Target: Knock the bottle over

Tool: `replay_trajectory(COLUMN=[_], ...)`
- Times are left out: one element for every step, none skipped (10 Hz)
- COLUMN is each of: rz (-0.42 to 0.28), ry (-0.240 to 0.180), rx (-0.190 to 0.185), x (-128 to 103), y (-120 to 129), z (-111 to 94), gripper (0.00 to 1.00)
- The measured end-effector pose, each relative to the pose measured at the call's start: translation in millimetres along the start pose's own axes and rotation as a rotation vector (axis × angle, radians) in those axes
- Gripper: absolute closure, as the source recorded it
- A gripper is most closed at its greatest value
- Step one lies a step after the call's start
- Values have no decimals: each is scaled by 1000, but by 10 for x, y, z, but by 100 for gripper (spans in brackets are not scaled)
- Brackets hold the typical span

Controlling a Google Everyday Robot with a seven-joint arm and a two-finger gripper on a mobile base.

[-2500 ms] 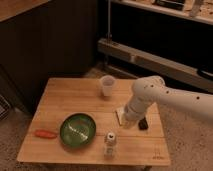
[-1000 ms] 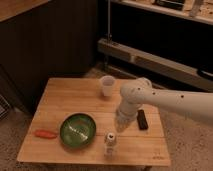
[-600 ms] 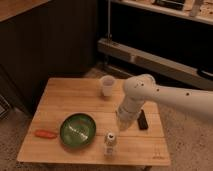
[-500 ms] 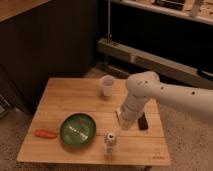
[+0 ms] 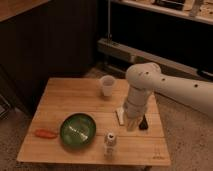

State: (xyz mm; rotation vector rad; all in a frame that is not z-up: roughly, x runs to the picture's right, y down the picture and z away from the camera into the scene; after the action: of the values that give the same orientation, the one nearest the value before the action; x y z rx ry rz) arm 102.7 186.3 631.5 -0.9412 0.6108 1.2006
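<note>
The bottle (image 5: 109,144) is small, pale and translucent with a whitish round top. It stands upright near the front edge of the wooden table (image 5: 60,95), just right of the green bowl (image 5: 78,130). My gripper (image 5: 125,120) hangs at the end of the white arm, well above the table. It is above and to the right of the bottle, a short gap away, and is not touching it.
A white plastic cup (image 5: 107,86) stands at the back middle of the table. An orange object (image 5: 45,133) lies at the front left, beside the bowl. A small dark object (image 5: 144,123) lies right of the gripper. Dark shelving stands behind the table.
The arm has swung slightly right and back from the bottle over the last second. The bottle still stands upright in the same place.
</note>
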Motion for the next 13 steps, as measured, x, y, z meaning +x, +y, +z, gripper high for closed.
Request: replay_trajectory(rz=[-3, -10, -15, -23, -37, -62, -99, -137, -195, -276, -321, -350, -382], ry=[35, 71, 98, 121, 129, 133, 139, 150, 164, 188, 197, 197, 167], rx=[10, 13, 4, -13, -26, -68, -130, -208, -322, -451, -511, -549, -566], x=[94, 233, 369, 533, 648, 776, 868, 945, 1032, 1148, 1204, 1244, 1284], y=[23, 27, -18, -59, -60, -45, -3, 29, 106, 252, 331, 392, 465], z=[143, 319, 436, 515, 530, 485, 420, 397, 398, 417, 426, 421, 407], gripper=[100, 100, 100, 100, 100, 100, 100, 100, 100, 100, 100, 100, 100])
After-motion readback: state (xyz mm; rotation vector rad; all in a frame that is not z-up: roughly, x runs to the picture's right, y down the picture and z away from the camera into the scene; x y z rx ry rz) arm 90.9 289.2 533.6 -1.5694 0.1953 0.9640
